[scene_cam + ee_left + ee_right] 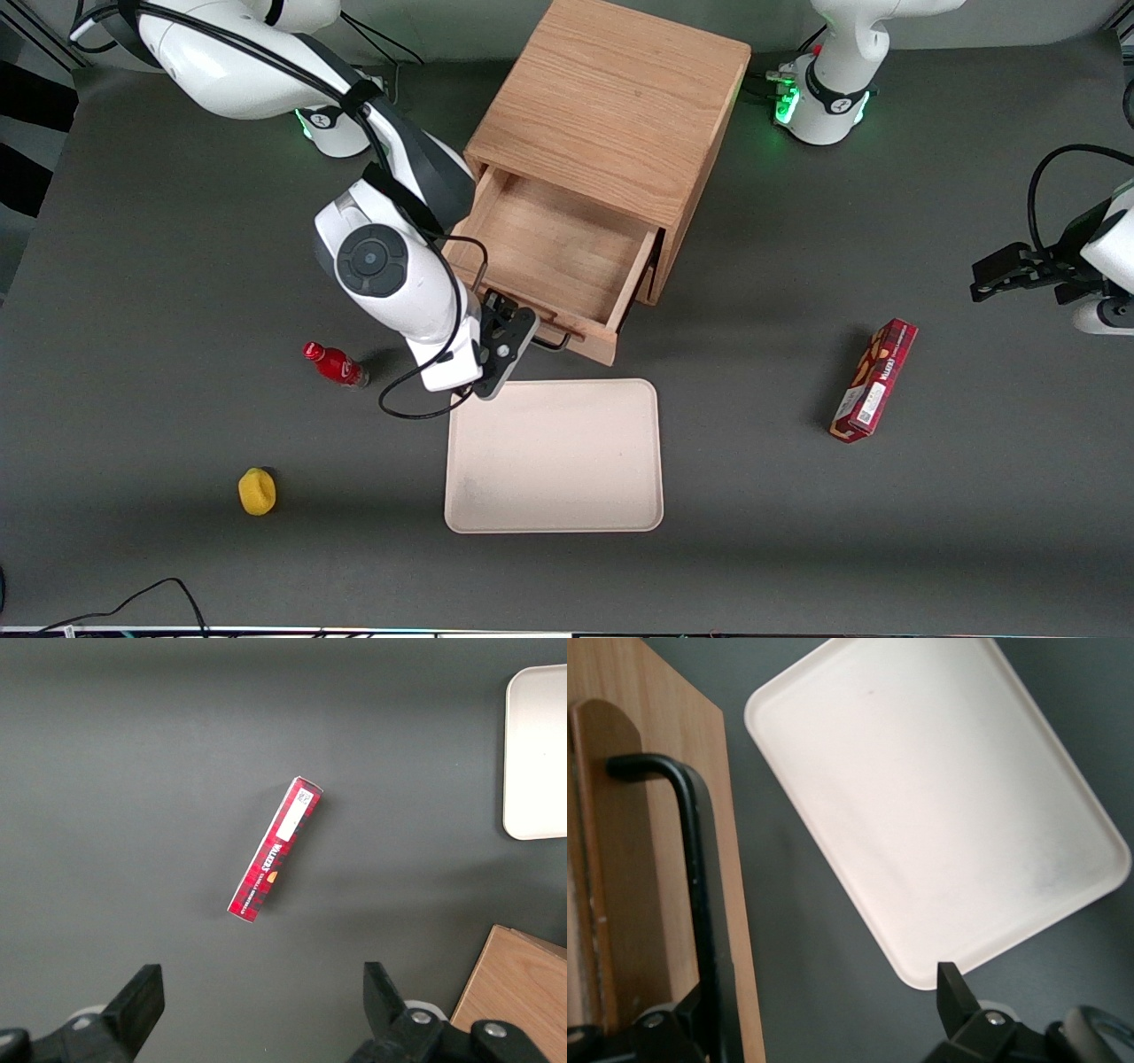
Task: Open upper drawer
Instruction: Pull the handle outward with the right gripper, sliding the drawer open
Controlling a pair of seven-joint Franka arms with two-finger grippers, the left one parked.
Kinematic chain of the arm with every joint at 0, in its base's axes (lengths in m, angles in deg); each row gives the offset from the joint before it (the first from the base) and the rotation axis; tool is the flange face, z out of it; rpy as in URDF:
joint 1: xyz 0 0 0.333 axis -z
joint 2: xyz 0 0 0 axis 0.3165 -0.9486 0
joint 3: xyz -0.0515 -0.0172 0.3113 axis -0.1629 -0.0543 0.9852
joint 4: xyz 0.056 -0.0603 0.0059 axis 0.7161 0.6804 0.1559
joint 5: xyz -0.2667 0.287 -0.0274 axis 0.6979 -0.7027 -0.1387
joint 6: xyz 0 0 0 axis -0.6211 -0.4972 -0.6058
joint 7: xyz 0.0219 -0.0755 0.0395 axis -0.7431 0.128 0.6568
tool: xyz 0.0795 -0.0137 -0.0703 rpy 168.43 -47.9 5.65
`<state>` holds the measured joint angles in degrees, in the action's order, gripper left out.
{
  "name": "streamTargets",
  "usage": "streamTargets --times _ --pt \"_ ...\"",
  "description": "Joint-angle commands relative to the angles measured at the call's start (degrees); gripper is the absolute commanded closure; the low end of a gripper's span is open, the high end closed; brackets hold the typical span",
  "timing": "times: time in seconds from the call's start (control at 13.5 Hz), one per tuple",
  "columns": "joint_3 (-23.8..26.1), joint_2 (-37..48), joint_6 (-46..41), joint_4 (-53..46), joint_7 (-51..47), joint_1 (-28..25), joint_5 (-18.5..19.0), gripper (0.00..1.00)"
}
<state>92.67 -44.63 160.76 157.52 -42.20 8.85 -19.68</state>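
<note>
The oak cabinet (611,106) stands at the middle of the table. Its upper drawer (554,244) is pulled well out toward the front camera, and its bare wooden floor shows. The thin black wire handle (556,342) runs along the drawer front (629,859) and also shows in the right wrist view (700,895). My right gripper (518,330) hangs just in front of the drawer front at the handle. It is open (819,1010). One finger (673,1028) is right beside the handle bar, and the other (955,997) is above the tray's corner. Nothing is held.
A cream tray (554,456) lies just in front of the open drawer, close under the gripper. A small red bottle (335,364) and a yellow object (257,491) lie toward the working arm's end. A red carton (874,379) lies toward the parked arm's end.
</note>
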Motion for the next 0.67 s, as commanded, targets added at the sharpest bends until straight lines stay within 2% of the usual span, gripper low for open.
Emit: streamTargets --times 0.0,0.59 --pt "-1.9 -0.4 1.7 -1.2 3.6 0.0 1.0 0.00" --pt "-3.9 -0.4 5.5 -2.0 4.5 0.9 0.6 0.00"
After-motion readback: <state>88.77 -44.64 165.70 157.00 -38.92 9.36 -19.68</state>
